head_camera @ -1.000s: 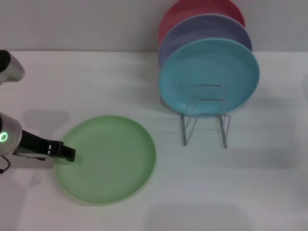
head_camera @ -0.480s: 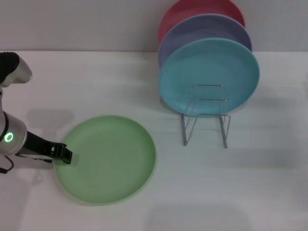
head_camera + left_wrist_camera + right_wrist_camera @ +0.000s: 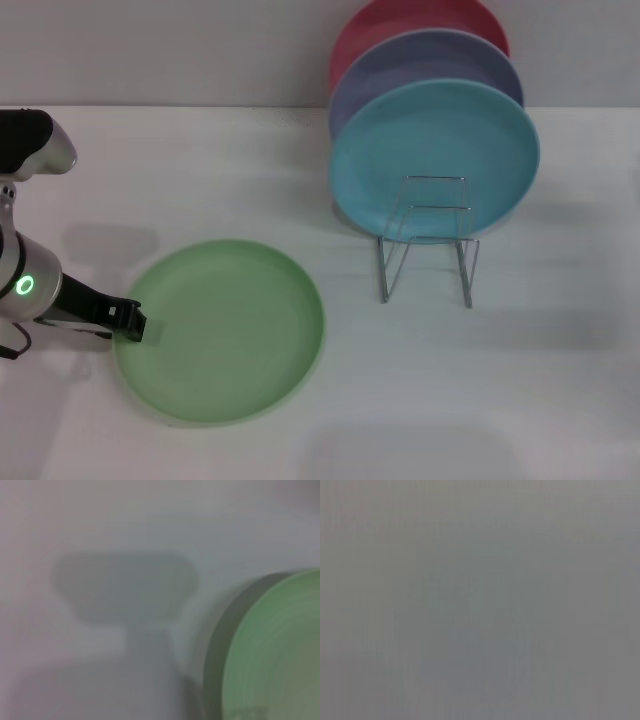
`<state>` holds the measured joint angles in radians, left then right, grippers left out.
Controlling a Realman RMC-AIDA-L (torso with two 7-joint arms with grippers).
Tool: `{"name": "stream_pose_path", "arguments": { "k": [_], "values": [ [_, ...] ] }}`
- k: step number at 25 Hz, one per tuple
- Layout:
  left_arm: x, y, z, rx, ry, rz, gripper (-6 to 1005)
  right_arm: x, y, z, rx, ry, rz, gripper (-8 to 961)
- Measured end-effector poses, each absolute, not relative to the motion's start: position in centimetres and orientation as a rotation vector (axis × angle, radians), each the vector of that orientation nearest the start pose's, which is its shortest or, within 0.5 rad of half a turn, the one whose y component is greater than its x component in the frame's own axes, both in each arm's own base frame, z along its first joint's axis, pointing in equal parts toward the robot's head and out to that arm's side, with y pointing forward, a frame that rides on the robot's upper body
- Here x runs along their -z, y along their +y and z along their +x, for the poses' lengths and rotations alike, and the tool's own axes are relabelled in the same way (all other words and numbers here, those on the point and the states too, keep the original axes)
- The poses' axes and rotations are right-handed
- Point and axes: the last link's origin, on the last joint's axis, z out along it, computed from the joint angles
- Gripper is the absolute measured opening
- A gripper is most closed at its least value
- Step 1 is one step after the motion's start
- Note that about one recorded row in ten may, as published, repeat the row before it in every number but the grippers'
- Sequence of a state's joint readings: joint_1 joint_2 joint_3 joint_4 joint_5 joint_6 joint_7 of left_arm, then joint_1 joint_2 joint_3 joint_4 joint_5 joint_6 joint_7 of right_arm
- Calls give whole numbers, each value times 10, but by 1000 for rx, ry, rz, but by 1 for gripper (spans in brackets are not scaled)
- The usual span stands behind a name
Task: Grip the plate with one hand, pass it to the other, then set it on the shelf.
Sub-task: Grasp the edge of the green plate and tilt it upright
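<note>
Reaching our left gripper (image 3: pixel 135 322) to the left rim of the light green plate (image 3: pixel 225 330) flat on the table (image 3: pixel 200 170), finger spread unclear to us, wire shelf (image 3: pixel 428 240) well apart at right.

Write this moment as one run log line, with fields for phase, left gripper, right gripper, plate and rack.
phase: grasp approach | left gripper: at green plate left rim | right gripper: unseen | plate: flat on table | rack: front slots free
</note>
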<state>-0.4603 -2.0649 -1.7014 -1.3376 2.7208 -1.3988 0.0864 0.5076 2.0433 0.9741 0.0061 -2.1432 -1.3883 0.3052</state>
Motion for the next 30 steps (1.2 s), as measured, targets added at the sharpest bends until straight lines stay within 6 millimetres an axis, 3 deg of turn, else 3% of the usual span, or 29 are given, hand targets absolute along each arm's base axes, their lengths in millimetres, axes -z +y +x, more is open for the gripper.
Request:
{"name": "stream_pose_path", "arguments": {
  "k": [7,10,30],
  "values": [
    [-5,346,-240,-406,-1458,-2065,281,-65,340,340,-867,473,-1273,665],
    [-5,346,-239,-408,-1455,-2068,198,-65,340,341,-867,474,-1273,664],
    [-4,348,-233,-408,-1428,-2086,39,-65,339,341,-866,476,-1272,664]
  ]
}}
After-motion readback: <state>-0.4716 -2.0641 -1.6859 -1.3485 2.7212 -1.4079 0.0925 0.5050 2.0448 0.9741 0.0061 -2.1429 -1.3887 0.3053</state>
